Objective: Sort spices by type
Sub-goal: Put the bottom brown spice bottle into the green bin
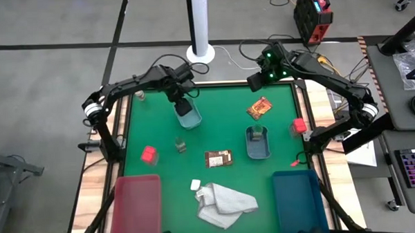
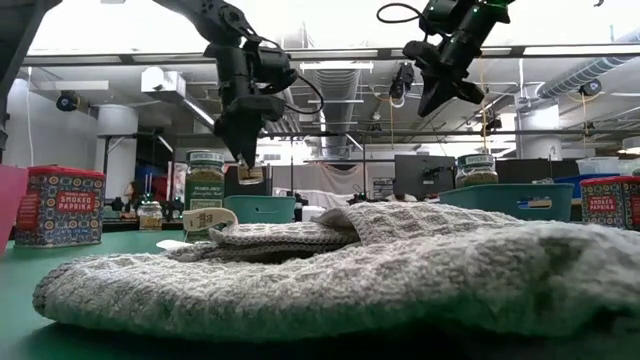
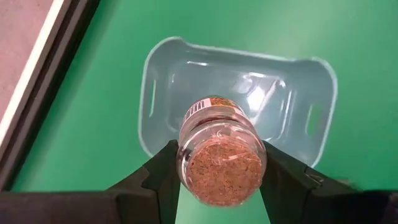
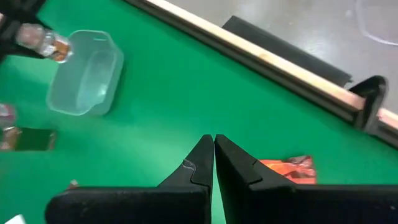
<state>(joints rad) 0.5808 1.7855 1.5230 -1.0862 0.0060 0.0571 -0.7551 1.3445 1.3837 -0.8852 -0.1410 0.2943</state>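
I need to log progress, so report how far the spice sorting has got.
Done: one greenish jar stands in the right-hand pale tray. In hand: the left gripper holds a clear jar above the other, empty pale tray. The right gripper waits shut above the table's far side. Left: the red paprika tins, both packets, and the loose greenish jar.

We see small clear cork-topped jar (image 3: pixel 221 155) clamped between left gripper (image 3: pixel 219 186) fingers, hanging over empty pale blue-green tray (image 3: pixel 161 81). We note green-labelled jar (image 1: pixel 256 132) upright inside second tray (image 1: pixel 258 151). Another greenish jar (image 1: pixel 180 144) stands on green mat. Bright red paprika tins sit near left (image 1: pixel 148 155) and right (image 1: pixel 298 126) edges. Red-orange packet (image 1: pixel 259 108) and brown packet (image 1: pixel 219 158) lie flat.
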